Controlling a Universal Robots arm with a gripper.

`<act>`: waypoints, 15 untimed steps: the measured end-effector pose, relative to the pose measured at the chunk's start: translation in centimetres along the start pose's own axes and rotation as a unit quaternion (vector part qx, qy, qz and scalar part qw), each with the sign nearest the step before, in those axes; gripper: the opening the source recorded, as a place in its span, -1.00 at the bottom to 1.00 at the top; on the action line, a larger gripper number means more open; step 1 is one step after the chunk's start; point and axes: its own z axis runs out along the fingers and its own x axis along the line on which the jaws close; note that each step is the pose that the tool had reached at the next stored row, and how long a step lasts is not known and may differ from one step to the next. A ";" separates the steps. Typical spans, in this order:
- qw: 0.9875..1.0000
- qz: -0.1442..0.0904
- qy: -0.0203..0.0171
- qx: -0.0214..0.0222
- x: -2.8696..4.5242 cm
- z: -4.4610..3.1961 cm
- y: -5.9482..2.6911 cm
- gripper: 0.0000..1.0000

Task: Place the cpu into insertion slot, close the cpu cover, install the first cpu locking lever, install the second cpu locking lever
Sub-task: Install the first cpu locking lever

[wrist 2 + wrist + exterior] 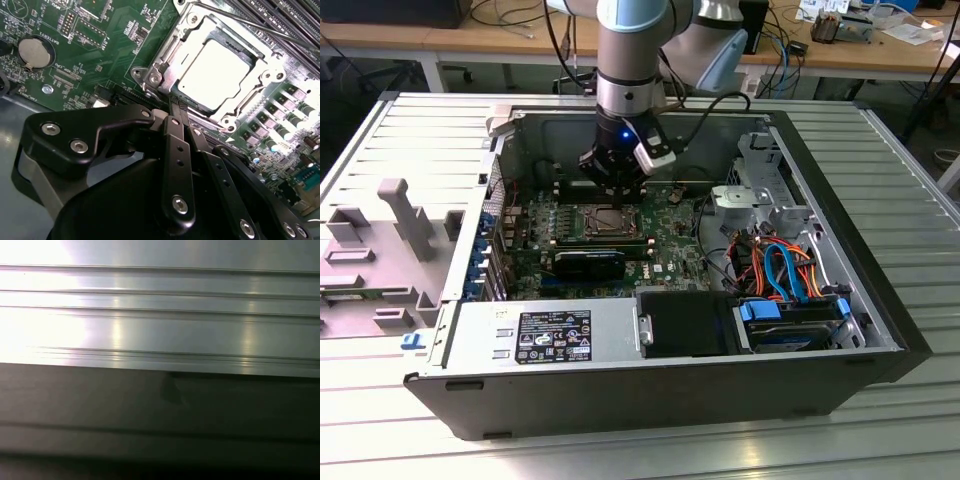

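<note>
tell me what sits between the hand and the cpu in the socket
In the second wrist view, only the shiny rim of the cpu cover lies between the hand and the cpu; nothing else intervenes.

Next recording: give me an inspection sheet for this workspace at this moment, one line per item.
Surface: ribbed metal table bearing an open computer case.
Job's things: cpu seated in the insertion slot; cpu cover lies closed over it, chip showing through the window.
Clutter: grey moulded fixture on the exterior view's left.
Claw: claw just beside the socket's edge, fingers together, holding nothing.
Cables: orange and blue leads by the drive bay; black cable along the arm.
Surroundings: wooden benches behind.
</note>
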 end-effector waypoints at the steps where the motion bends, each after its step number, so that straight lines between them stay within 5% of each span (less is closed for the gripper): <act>1: 1.000 0.000 0.000 0.000 -0.08 0.00 0.00 -0.79; 10: 1.000 0.000 0.004 -0.002 -1.07 0.04 -0.04 -0.79; 15: 1.000 -0.001 0.003 -0.019 -1.07 0.19 -0.06 -0.79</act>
